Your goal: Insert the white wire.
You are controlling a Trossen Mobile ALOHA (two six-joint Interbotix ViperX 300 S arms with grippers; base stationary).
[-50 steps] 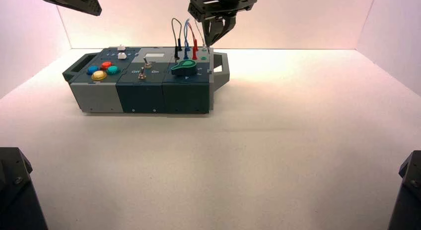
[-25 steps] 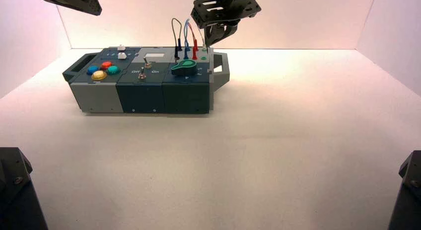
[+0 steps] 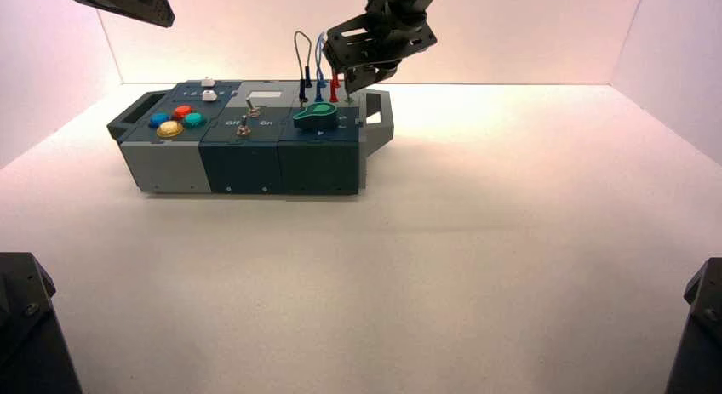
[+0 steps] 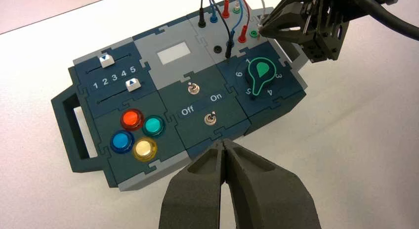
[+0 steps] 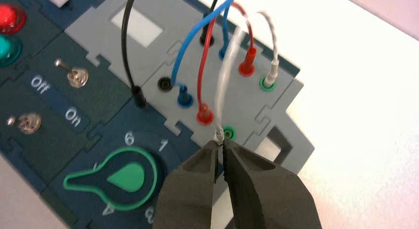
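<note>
The white wire [image 5: 225, 78] is arching over the right-hand far part of the box [image 3: 247, 139]. One white plug [image 5: 271, 74] is sitting in the far green socket [image 5: 267, 85]; the other plug [image 5: 219, 135] is hanging just beside the near green socket [image 5: 229, 132]. The right gripper [image 5: 221, 144] is positioning itself above this near socket, its fingers clenching the latter plug. Next to the white wire, the red wire [image 5: 202, 66] and the blue wire [image 5: 197, 28] are each bridging a pair of sockets of matching colour. Beyond them, the black wire [image 5: 124, 41] is occupying the far black socket, its other plug lying outside the near black socket [image 5: 165, 84]. The green knob [image 4: 261, 73] is standing nearer the front. The left gripper [image 4: 223, 142] is idling above the table [image 3: 383, 292], its fingers closing on nothing, pressed together.
</note>
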